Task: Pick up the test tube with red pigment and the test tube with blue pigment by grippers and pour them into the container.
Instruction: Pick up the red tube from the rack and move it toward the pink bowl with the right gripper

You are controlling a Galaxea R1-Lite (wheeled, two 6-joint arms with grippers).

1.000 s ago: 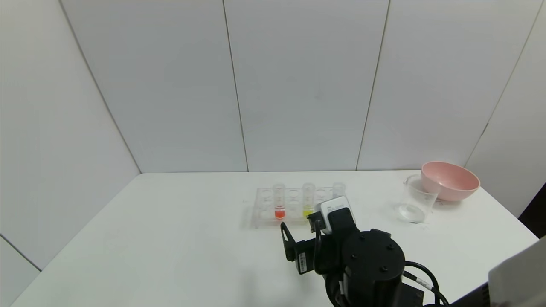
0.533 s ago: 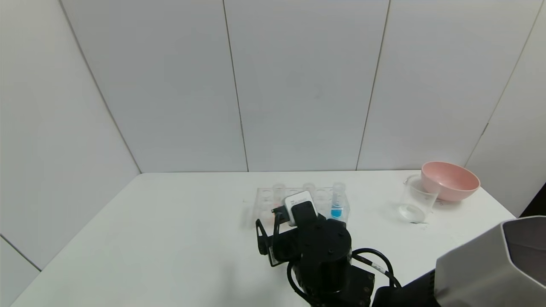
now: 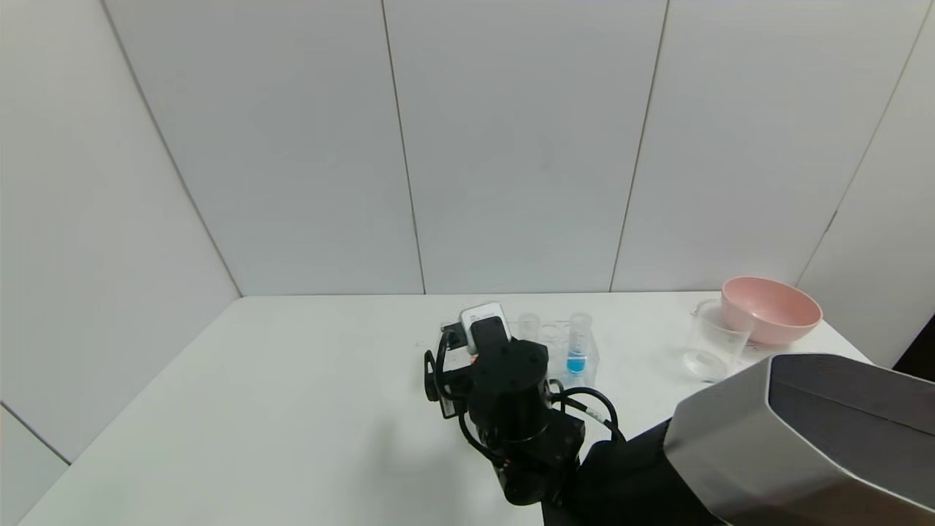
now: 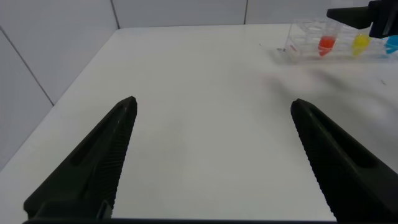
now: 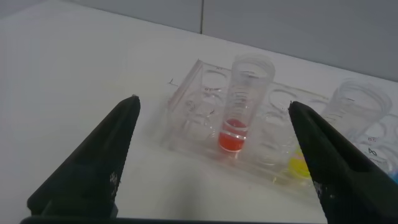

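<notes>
The test tube with red pigment (image 5: 245,106) stands upright in a clear rack (image 5: 189,106). My right gripper (image 5: 212,103) is open just in front of it, one finger on each side and not touching it. In the head view this gripper (image 3: 471,340) hides the red tube. The test tube with blue pigment (image 3: 577,351) stands at the rack's right end. The container (image 3: 712,343), a clear beaker, stands far to the right. My left gripper (image 4: 212,102) hangs open over bare table, well to the left of the rack (image 4: 305,43).
A tube with yellow liquid (image 5: 300,163) stands in the rack between the red and blue ones. A pink bowl (image 3: 771,307) sits just behind the beaker at the table's right rear corner. White walls close the table's back and left side.
My right arm has swung left along the front of the rack, from before the yellow and blue tubes to the red one. The blue tube is uncovered and the red one hidden in the head view.
</notes>
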